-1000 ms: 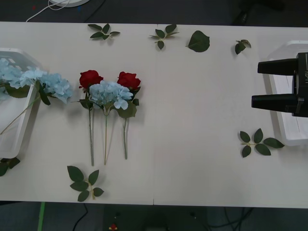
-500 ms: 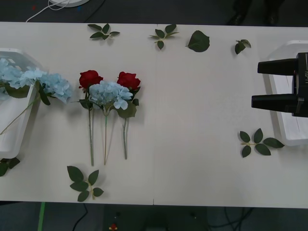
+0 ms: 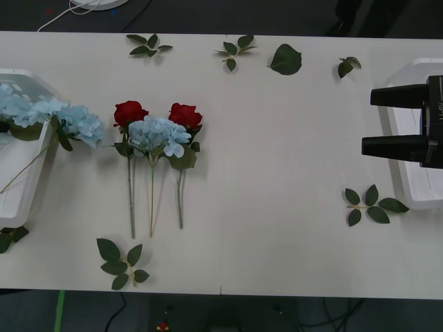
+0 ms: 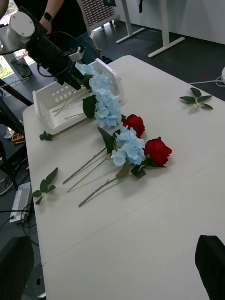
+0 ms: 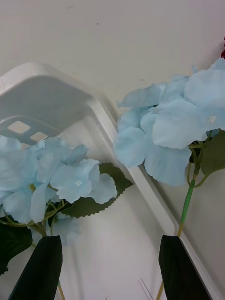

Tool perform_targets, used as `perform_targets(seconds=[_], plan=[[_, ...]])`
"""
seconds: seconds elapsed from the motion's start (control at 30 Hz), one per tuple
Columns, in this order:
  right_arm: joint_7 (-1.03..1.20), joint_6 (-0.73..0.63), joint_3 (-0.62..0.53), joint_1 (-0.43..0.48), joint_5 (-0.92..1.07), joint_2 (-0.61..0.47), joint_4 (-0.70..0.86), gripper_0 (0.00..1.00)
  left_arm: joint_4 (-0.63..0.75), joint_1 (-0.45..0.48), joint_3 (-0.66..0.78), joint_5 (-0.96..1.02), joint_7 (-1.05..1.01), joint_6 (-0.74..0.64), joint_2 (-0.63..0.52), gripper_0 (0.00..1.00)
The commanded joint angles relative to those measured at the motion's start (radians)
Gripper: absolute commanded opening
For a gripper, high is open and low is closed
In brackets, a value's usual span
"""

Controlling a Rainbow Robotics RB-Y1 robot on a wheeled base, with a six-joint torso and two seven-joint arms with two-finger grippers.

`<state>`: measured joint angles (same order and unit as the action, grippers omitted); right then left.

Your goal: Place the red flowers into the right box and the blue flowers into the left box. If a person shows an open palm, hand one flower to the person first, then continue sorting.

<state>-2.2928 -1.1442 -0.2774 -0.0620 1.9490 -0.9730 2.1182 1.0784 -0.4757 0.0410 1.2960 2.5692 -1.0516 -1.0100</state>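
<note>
Spreading across nearly the whole front view is the pale matte table (image 3: pixel 277 173), and we go down in size from there. At the far left edge sits the left box (image 3: pixel 17 200), a shallow white plastic tray with a raised rim and slits in its base; at the far right edge, the right box (image 3: pixel 415 187), its twin. The right gripper (image 3: pixel 367 121) hovers at mid-right over that tray's inner rim, black fingers apart and holding nothing.

Over to the left gripper (image 5: pixel 110 267): its black fingers stand apart above the left box's floor, nothing pinched between them. A fluffy cluster of the blue flowers (image 5: pixel 56 183) lies inside the tray, while another head (image 3: pixel 79 124) drapes over the rim onto the table, thin stem trailing back in.

Left of centre, a third hydrangea (image 3: pixel 158 135) lies between the red flowers (image 3: pixel 130 113), two velvety rounded roses with long green stems side by side; its petals touch both blooms. Loose leaf sprigs (image 3: pixel 374 204) dot the edges of the table.

My read: the left arm is reaching for a blue flower. To do it well, lift straight up so the soft petals don't snag, and see the overhanging head nudged fully inside. For the next pick, grip low on a stiff stem, clear of its neighbours, since the blooms crush easily.
</note>
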Motion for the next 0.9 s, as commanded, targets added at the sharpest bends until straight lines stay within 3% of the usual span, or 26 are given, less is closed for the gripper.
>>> perform_targets(seconds=[0.03,0.2,0.53,0.73,0.9], plan=[[-0.028,0.011,-0.016,0.011,0.013,-0.038,0.031,1.0,0.026,0.016,-0.099,0.029,0.062,0.091,0.017,0.6],[-0.028,0.011,-0.016,0.011,0.013,-0.038,0.031,1.0,0.026,0.016,-0.197,0.065,0.069,0.203,0.027,0.61],[-0.028,0.011,-0.016,0.011,0.013,-0.038,0.031,1.0,0.026,0.016,-0.285,0.111,0.083,0.246,0.054,0.61],[-0.028,0.011,-0.016,0.011,0.013,-0.038,0.031,1.0,0.026,0.016,-0.383,0.134,0.081,0.383,0.076,0.61],[-0.028,0.011,-0.016,0.011,0.013,-0.038,0.031,1.0,0.023,0.016,-0.423,0.154,0.075,0.417,0.085,0.61]])
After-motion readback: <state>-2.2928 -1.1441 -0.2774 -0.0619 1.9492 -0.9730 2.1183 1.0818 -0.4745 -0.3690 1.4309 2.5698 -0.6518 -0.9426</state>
